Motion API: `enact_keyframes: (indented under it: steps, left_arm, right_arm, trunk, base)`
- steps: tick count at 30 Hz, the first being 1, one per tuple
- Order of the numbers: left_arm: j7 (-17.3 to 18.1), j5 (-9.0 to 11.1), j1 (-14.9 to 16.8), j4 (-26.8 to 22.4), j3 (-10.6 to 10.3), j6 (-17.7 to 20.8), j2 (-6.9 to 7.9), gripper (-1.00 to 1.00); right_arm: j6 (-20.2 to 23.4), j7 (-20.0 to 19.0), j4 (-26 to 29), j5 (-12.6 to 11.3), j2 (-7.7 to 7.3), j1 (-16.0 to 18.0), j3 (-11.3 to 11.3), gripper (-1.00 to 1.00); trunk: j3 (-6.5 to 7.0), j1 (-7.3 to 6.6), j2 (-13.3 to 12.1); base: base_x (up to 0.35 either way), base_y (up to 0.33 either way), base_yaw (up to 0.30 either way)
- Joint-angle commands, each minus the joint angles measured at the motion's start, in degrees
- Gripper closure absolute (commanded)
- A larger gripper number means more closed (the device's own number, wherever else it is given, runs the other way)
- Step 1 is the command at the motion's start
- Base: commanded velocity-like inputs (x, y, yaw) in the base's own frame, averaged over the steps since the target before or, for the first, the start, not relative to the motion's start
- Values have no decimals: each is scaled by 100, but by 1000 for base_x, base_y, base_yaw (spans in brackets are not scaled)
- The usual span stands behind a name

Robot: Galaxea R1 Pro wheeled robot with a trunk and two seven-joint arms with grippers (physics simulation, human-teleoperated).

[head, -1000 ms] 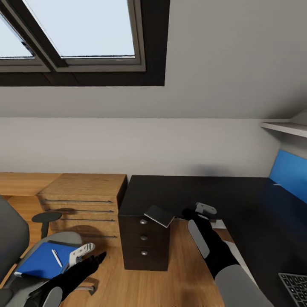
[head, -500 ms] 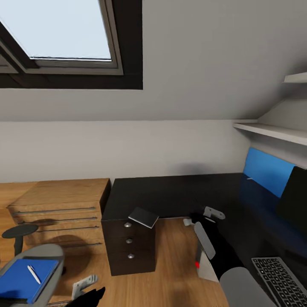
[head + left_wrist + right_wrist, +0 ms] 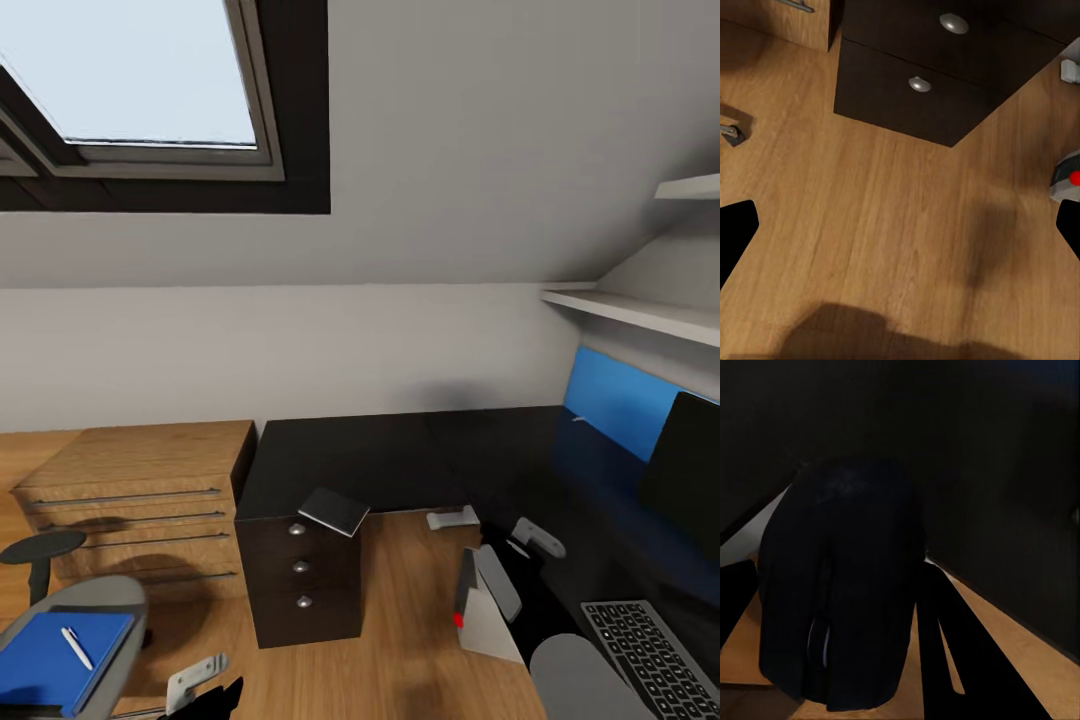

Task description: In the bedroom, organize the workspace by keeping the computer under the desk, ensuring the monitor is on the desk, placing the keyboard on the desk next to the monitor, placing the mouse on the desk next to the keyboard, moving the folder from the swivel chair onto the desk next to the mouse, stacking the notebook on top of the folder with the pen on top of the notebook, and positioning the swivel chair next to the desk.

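The mouse [image 3: 844, 592] is seen close up in the right wrist view, a dark rounded lump set between two dark fingers. From that it is judged that the right end effector [image 3: 535, 540] is clamped on it. It is held over the inner edge of the black counter [image 3: 400, 460], where wood floor meets dark top, presumably so that it can be carried across to the keyboard.

The keyboard [image 3: 650, 660] lies on the counter at the lower right of the head view. It is near that end effector, on its right and closer to the robot. The monitor [image 3: 685, 465] stands behind it, against the blue wall panel [image 3: 615, 400]. The computer [image 3: 485, 615] sits on the floor beside the right arm, its red light facing outward, at the counter's edge and not clearly beneath it.

The left end effector [image 3: 900, 232] is seen with its fingers apart and nothing between them. It hangs low over bare floor in front of the drawer unit [image 3: 300, 580], and is judged to be parked out of the way.

The folder [image 3: 50, 660] lies on the seat of the swivel chair [image 3: 110, 600] with the pen [image 3: 76, 647] on top, just left of the left end effector. The notebook [image 3: 335, 512] rests askew at the corner above the drawers, partly overhanging, between the two end effectors. The wooden dresser [image 3: 140, 500] stands just beside the drawer unit.
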State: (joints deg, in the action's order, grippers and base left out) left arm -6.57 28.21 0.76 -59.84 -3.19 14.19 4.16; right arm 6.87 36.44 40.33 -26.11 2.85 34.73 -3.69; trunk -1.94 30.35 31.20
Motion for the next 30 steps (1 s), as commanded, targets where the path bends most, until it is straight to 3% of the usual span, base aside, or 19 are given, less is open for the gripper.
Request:
enact_keyframes:
  steps: [1,18,30]
  left_arm:
    - [-55,61,3,-11,-24,15,7,-100]
    - [-64,56,3,136,-20,10,12,-100]
    - [-66,46,3,140,-24,5,7,-100]
  right_arm:
    - [-51,8,-11,-33,3,5,-38,100]
    - [-220,12,13,-18,-3,7,-71,100]
    - [-213,12,76,-17,-12,7,-70,100]
  trunk:
    - [-12,3,11]
    - [-11,3,11]
    - [32,3,11]
  base:
    - [0,0,0]
    - [0,0,-5]
    - [0,0,-212]
